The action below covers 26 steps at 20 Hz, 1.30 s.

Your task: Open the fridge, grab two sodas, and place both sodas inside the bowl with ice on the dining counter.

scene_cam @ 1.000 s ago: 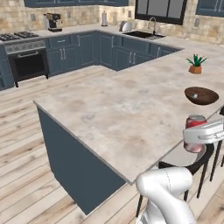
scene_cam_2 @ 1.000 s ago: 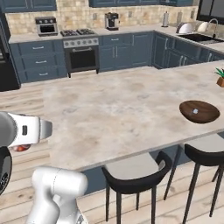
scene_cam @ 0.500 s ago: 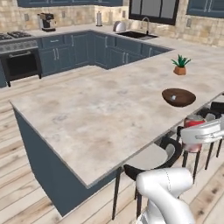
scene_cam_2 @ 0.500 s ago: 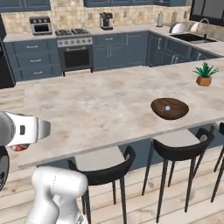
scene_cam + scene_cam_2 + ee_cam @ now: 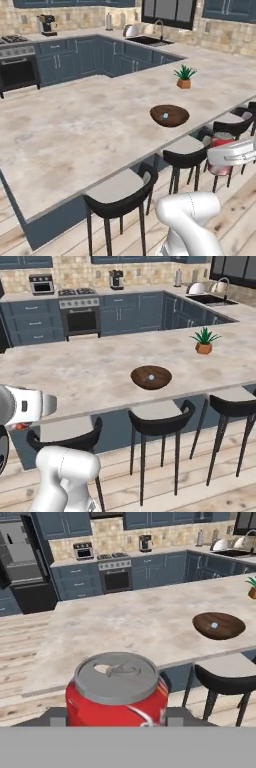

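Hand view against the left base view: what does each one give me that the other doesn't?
Hand view alone: the silver top of the soda close up between the gripper fingers, and the fridge standing open at far left, grey shelves showing.

Left base view alone: the whole orange plant pot, the sink under the window, and the white arm carrying the can over the stools, short of the counter edge.

Both: the red soda, the dark brown bowl holding one small ice cube, the dining counter, the stove and a black stool.

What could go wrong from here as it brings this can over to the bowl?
The soda sits in the pincer higher than the dining counter top but short of its edge; lowered too soon, it may strike the edge or a stool. The bowl is shallow; a can released upright might tip out.
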Motion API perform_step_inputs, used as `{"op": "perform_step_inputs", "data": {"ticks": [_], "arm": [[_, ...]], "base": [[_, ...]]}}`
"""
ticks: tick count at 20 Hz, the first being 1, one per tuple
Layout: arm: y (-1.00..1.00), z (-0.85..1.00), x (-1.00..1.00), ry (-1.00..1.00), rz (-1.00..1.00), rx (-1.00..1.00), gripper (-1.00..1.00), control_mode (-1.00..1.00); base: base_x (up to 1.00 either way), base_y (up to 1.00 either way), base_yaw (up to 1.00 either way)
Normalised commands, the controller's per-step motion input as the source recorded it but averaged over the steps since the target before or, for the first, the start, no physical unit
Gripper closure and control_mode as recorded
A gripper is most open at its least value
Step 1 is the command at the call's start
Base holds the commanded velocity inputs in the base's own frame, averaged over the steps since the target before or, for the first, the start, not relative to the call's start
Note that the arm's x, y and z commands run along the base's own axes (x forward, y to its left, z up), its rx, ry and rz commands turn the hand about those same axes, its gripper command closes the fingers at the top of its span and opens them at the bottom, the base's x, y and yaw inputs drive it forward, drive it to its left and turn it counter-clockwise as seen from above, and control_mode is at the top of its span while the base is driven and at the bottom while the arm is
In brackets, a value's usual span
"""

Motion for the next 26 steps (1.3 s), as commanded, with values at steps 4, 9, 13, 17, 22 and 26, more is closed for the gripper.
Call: {"op": "perform_step_inputs", "data": {"ticks": [4,9,13,17,22,26], "arm": [[0.00,0.00,0.00,0.00,0.00,0.00,1.00,1.00],[0.00,0.00,0.00,0.00,0.00,0.00,1.00,1.00],[0.00,0.00,0.00,0.00,0.00,0.00,1.00,1.00],[0.00,0.00,0.00,0.00,0.00,0.00,1.00,1.00],[0.00,0.00,0.00,0.00,0.00,0.00,1.00,1.00],[0.00,0.00,0.00,0.00,0.00,0.00,1.00,1.00]], "base": [[0.44,-0.78,0.27],[0.50,-0.59,0.36],[0.42,-0.61,0.36],[0.56,-0.59,0.36],[0.76,-0.51,0.33],[0.83,-0.44,0.27]]}}
